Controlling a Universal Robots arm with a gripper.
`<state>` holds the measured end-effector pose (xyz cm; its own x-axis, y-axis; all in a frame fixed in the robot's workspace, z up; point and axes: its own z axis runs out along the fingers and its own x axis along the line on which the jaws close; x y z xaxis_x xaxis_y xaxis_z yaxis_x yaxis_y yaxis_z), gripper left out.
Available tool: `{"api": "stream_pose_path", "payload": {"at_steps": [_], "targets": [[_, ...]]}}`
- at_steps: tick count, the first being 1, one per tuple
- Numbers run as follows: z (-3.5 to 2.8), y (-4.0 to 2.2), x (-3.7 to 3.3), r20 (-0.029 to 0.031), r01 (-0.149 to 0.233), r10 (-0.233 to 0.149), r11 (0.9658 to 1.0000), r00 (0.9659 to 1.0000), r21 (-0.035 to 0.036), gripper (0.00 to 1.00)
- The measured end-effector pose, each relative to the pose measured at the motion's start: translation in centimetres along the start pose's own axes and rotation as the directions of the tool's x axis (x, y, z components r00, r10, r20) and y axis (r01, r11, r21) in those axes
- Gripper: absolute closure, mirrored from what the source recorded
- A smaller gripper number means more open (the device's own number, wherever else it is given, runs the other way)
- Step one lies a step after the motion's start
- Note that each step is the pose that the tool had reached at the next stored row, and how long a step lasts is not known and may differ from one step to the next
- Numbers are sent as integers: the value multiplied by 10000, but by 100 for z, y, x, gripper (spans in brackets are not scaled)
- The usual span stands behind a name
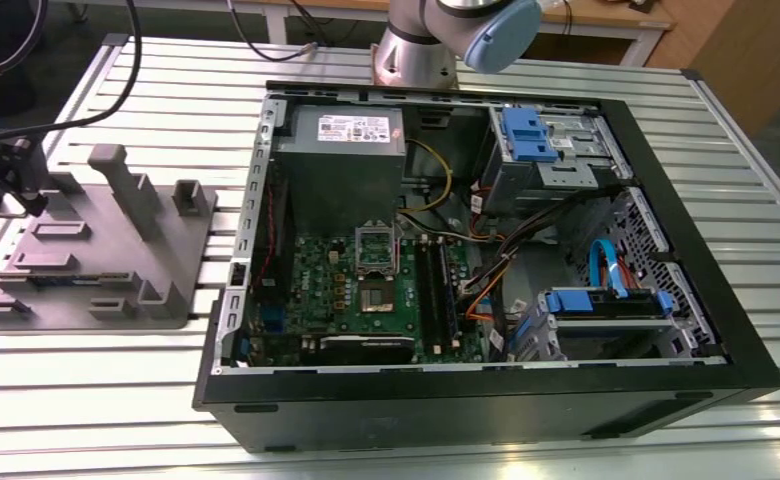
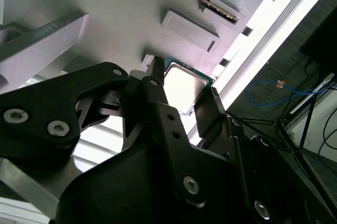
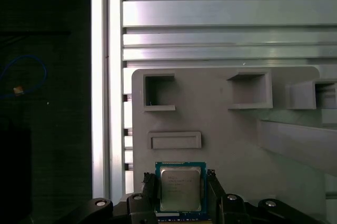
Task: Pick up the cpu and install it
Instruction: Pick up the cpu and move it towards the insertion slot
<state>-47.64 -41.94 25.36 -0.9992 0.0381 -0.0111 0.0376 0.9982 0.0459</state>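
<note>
At the far end of the exterior view's left: the gripper (image 1: pixel 10 188), low over the far left corner of the grey fixture plate (image 1: pixel 97 290). Under the plate, the slatted bench (image 1: pixel 97 400).

In the first wrist view, the cpu (image 3: pixel 180 190) between the two black fingers (image 3: pixel 150 188), its silvery top facing the camera and its green border showing around it. Fingers drawn in against two opposite edges of the chip, so pinching it, as far as can be judged. Same picture from the side in the second wrist view: the cpu (image 2: pixel 181 83) framed by the fingertips, just beside the raised blocks and pockets of the plate. The chip does not rest on the plate but is raised off it; held a few centimetres clear of the plate surface.

Further toward the exterior view's right, well apart from the gripper: the open computer case (image 1: pixel 710 330) lying on its side, with the power supply (image 1: pixel 343 135) at the far end and the green motherboard (image 1: pixel 350 310) below it. On the motherboard, the socket (image 1: pixel 374 296), apparently open, with its metal frame tilted up and no chip to be made out inside. Beyond it, coloured cables and the blue drive brackets (image 1: pixel 530 135).

Judging the progress: early. Grasp apparently made at the fixture plate. Not yet done: carrying the chip over to the case and seating it in the socket. Nearly whole task left, then.
</note>
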Motion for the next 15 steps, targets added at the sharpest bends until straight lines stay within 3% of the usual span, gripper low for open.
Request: {"api": "stream_pose_path", "payload": {"at_steps": [9,11,15], "targets": [[-39,2,0,1,-1,1,10000,10000,0,53],[-139,7,-1,0,-1,1,10000,10000,0,53],[-146,7,-2,0,0,0,10000,10000,0,53]]}}
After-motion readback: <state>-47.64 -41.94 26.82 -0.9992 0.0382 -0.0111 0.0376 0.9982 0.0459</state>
